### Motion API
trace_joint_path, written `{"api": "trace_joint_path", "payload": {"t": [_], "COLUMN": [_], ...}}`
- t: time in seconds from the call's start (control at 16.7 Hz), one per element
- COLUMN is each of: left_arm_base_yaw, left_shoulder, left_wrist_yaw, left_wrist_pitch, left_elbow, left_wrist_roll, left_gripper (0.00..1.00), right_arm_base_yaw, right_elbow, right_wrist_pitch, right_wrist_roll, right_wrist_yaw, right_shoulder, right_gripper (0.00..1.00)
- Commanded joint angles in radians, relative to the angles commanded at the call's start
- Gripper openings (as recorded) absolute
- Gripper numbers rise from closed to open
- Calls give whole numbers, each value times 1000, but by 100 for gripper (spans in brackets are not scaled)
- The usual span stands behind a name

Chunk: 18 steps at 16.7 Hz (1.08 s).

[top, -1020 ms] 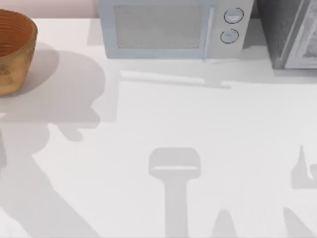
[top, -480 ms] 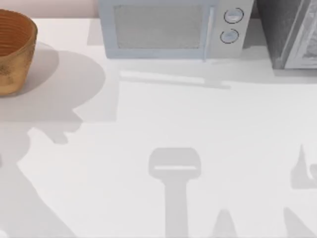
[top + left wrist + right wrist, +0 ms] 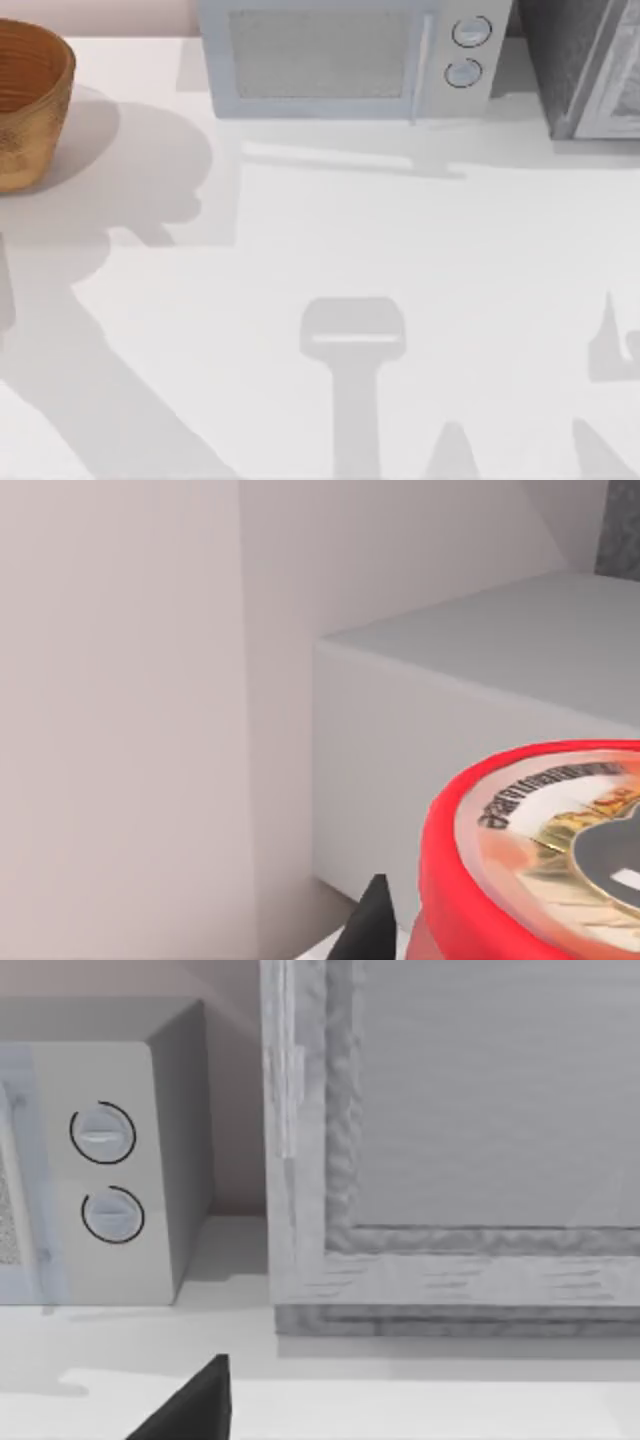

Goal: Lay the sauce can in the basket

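Observation:
The basket (image 3: 25,100), round tan wicker, stands at the table's far left corner in the top view, partly cut by the picture's edge. In the left wrist view the sauce can (image 3: 540,860) is very close, showing its red rim and printed silvery top. My left gripper (image 3: 470,930) is shut on the can, and one dark fingertip (image 3: 372,925) shows beside it. Behind the can are a pale wall and the grey top of the microwave (image 3: 480,710). A dark part of my right gripper (image 3: 190,1410) shows low in the right wrist view.
A light blue microwave (image 3: 345,60) with two knobs stands along the table's back edge. A grey cabinet (image 3: 590,65) is at the back right. Arm shadows fall across the white tabletop (image 3: 400,230).
The large shadow on the table's left side swung left, then back to the right and closer to the basket. The basket, microwave and right-side shadows have not moved.

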<state>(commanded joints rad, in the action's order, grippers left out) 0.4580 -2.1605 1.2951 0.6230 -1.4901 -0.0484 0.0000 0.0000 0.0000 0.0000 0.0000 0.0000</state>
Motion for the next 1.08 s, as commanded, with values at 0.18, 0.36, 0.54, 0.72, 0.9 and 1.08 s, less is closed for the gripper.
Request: {"api": "trace_joint_path", "payload": {"t": [0.18,0.36,0.54,0.72,0.9,1.08], "left_arm_base_yaw": [-1,-1,-1,-1,-1,-1], "left_shoulder": [-1,-1,-1,-1,-1,-1], "left_wrist_yaw": [-1,-1,-1,-1,-1,-1], "left_wrist_pitch": [1,1,1,1,1,1], "left_elbow": [0,0,0,0,0,0], "left_wrist_roll": [0,0,0,0,0,0], "left_gripper": [0,23,45,68,90,100], "right_arm_base_yaw": [0,0,0,0,0,0], "right_elbow": [0,0,0,0,0,0], "right_wrist_pitch": [0,0,0,0,0,0], "right_wrist_roll": [0,0,0,0,0,0], "right_wrist_yaw": [0,0,0,0,0,0], "right_shoulder": [0,0,0,0,0,0], "right_gripper": [100,100,100,100,100,100]}}
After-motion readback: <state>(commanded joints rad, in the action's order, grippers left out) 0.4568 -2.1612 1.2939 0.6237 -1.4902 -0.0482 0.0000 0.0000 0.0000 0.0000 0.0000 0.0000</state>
